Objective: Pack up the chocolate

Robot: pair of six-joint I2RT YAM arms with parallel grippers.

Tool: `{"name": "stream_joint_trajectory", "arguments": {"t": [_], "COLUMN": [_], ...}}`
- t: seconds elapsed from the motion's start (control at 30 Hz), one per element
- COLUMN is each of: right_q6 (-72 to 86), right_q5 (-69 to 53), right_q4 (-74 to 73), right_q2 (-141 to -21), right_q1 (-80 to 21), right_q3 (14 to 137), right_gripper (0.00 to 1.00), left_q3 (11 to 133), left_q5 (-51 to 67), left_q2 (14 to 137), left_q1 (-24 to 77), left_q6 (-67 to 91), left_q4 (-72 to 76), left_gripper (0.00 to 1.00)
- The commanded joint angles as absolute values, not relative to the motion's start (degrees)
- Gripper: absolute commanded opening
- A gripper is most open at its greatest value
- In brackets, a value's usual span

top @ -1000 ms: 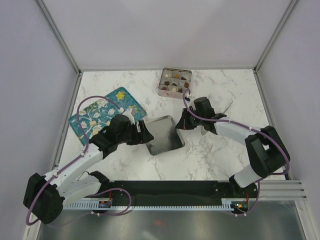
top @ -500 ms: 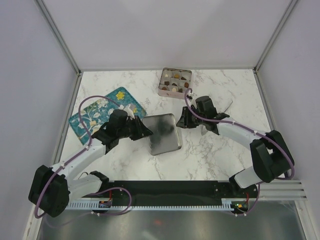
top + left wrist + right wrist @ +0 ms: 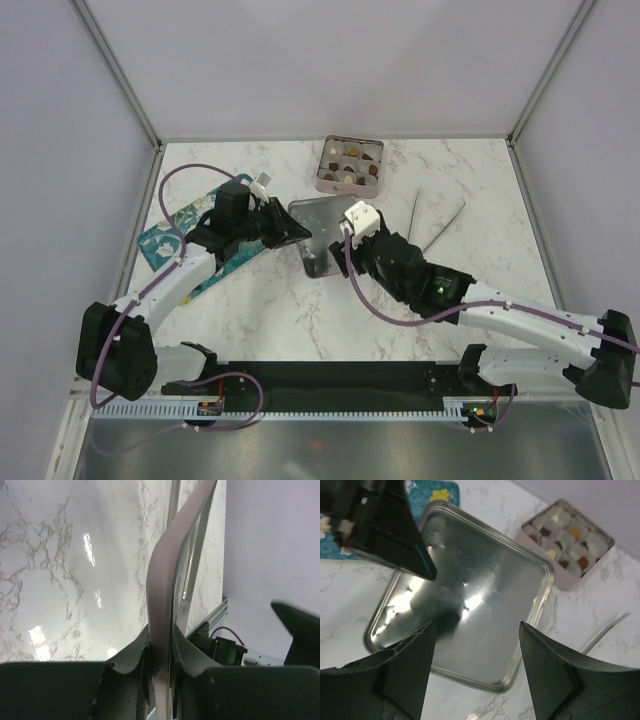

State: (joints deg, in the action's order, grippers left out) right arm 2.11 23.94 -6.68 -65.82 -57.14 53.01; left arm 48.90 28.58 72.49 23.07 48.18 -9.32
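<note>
The chocolate (image 3: 350,163) lies as small brown and pale pieces in the paper cups of a square pink tin (image 3: 326,184) at the back of the table; the right wrist view also has the chocolate (image 3: 546,531). A silver metal lid (image 3: 322,232) hangs tilted just in front of the tin. My left gripper (image 3: 298,232) is shut on the lid's left edge, and in the left wrist view the lid (image 3: 172,570) runs edge-on between the fingers. My right gripper (image 3: 476,630) stands open over the lid (image 3: 485,575), holding nothing.
A teal floral tray (image 3: 165,238) lies at the left, under my left arm. Metal tongs (image 3: 432,220) rest on the marble to the right of the lid. Frame posts and white walls bound the table.
My left gripper shut on the lid, then raised and tilted it toward the tin. My right gripper let go of the lid's right edge and opened, and its arm swung nearer.
</note>
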Motion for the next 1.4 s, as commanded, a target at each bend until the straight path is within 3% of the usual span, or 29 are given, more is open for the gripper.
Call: {"name": "stream_joint_trajectory", "arguments": {"t": [0.0,0.13,0.27,0.53,0.87,0.97,1.0,1.27,1.37], "right_q6": [-12.00,-27.44,-39.26,-52.72,-75.67,-80.93,-82.43,-104.91,-105.21], "right_q5": [38.02,52.33,61.93,67.14,70.75,70.84,71.10,70.40,70.40], "right_q4": [1.20,12.81,17.48,31.97,59.58,67.80,69.68,96.47,97.12], "right_q2": [-62.49,-63.45,-73.26,-86.82,-99.04,-102.21,-102.91,-113.19,-114.52], "right_q1": [-64.75,-79.41,-85.69,-87.28,-85.17,-84.64,-84.46,-84.37,-84.46], "right_q3": [49.85,45.10,45.70,45.35,45.34,46.05,46.32,48.42,48.95], "right_gripper": [0.76,0.76,0.76,0.75,0.63,0.56,0.48,0.17,0.10], "left_q3": [53.96,58.78,60.91,59.94,54.93,53.70,52.83,50.45,50.97], "left_q5": [35.06,38.14,40.08,42.54,41.92,41.75,41.66,41.22,41.66], "left_q2": [74.35,76.63,77.43,76.38,71.81,70.49,69.71,66.45,66.09], "left_q1": [20.66,19.25,18.55,18.54,18.54,18.54,18.54,18.63,18.54], "left_q6": [50.62,50.28,50.36,50.98,51.15,51.24,51.33,51.77,51.68], "left_q4": [-8.52,-9.40,-10.90,-10.81,-12.13,-12.48,-12.48,-12.74,-12.83], "left_gripper": [0.21,0.22,0.22,0.21,0.21,0.21,0.21,0.21,0.23]}}
